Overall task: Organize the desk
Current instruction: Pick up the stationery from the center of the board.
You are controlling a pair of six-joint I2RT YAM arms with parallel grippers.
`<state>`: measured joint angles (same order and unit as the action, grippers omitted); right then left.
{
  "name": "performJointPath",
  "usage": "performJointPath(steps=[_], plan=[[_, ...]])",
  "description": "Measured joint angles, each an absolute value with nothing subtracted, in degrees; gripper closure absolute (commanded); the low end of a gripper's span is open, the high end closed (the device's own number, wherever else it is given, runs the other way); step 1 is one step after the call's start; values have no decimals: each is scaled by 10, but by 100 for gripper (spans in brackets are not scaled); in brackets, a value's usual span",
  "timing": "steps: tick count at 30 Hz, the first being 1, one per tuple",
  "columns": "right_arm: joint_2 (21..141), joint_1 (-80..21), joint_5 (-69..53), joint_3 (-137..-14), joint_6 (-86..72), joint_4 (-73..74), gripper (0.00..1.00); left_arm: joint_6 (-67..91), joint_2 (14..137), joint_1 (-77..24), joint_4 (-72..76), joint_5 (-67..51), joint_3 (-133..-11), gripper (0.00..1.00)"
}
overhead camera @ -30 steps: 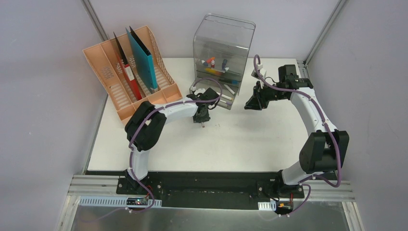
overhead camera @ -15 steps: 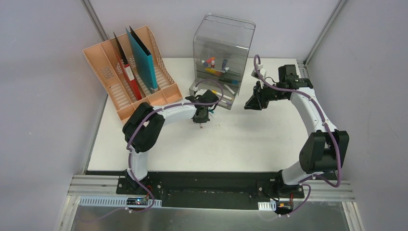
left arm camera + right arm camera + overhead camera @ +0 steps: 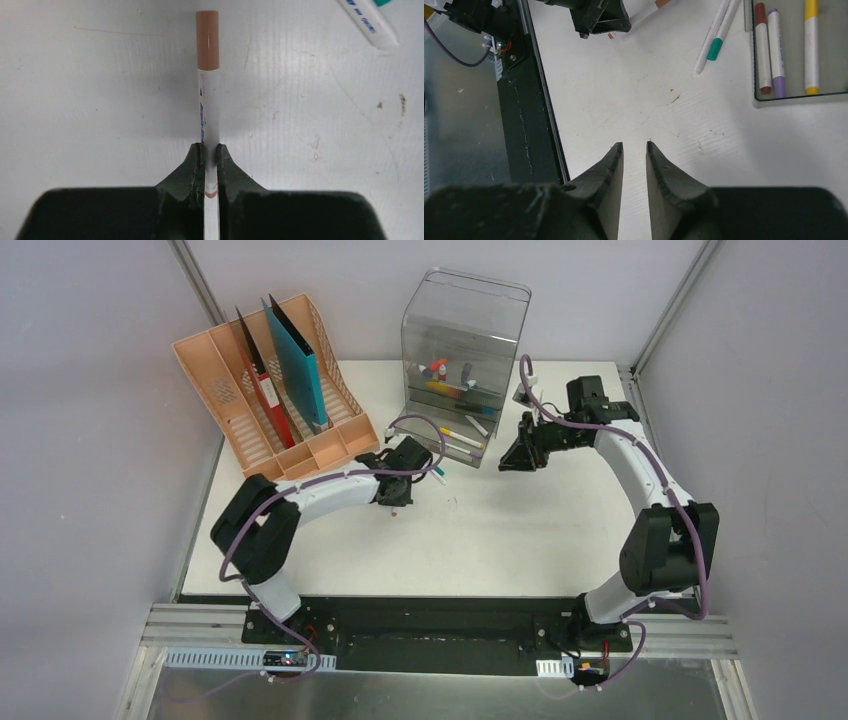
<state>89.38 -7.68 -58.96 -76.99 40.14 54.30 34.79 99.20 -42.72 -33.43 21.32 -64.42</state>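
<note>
Within the last second the left claw (image 3: 210, 150) went from partly apart to clamped on the brown-capped marker (image 3: 207, 90). It gripped the white barrel near the rear end, with the cap pointing away from the wrist. The left arm also swung leftward, away from the clear drawer box (image 3: 465, 335).

The white table (image 3: 540, 530) spanned the workspace ahead of both arm bases and carried the box and the peach file rack (image 3: 235, 410). The marker sat at or just above the table surface; lift could not be confirmed.

The right claw (image 3: 634, 147) hovered beside the box's pulled-out drawer (image 3: 799, 97), fingers slightly apart and holding nothing.

Judgement: the pick looked secure, and the marker likely belonged in the drawer with the other markers. Two loose pens (image 3: 716, 35) lay on the table.
</note>
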Motion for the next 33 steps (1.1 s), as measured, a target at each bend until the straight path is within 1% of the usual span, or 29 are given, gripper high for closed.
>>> performJointPath(steps=[5,13,17,23,30,32,33], plan=[[908,-96,-609,-770,399,543,76,302,905,-427,-253,164,-569,100],[926,-131,-648,-770,371,538,75,263,835,-427,-125,84,-495,100],[931,-140,-672,-767,337,517,73,259,794,-427,-53,51,-455,100],[931,-145,-690,-732,231,417,69,261,741,-427,62,7,-405,100],[931,-145,-695,-672,72,258,68,289,728,-427,158,-47,-400,100],[931,-145,-696,-666,48,216,61,301,729,-427,179,-62,-400,100],[932,-145,-699,-664,23,195,61,307,730,-427,189,-67,-400,100]])
